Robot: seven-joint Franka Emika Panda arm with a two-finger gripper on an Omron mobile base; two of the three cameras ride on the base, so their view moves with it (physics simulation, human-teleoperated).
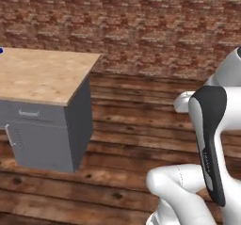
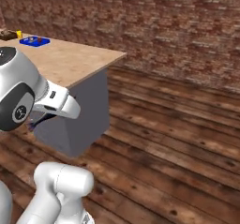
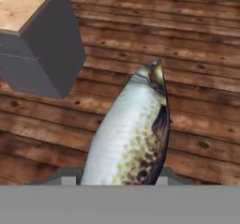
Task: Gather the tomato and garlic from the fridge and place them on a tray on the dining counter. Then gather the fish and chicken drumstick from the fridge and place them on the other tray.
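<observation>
Brick wall, plank floor, counter (image 1: 42,73) at left | gripper (image 3: 115,181) pinches fish (image 3: 129,138), head outward, so you can carry it | blue tray (image 2: 33,41) on far counter end.

a grey cabinet with a light wooden top, the bench (image 1: 44,73), stands on a dark plank floor (image 1: 141,125) before a red brick wall (image 1: 141,26). its front carries a drawer with a pale handle (image 1: 29,112) and, below that, a door with an upright handle (image 1: 9,135). in the right base view the bench top runs back to the left, and near its far end lies a blue tray (image 2: 33,41) with small items on it, perhaps red and dark ones, too small to name. just beyond the tray sit a small yellow thing (image 2: 19,33) and a dark brown thing (image 2: 6,34) at the picture's edge.
</observation>
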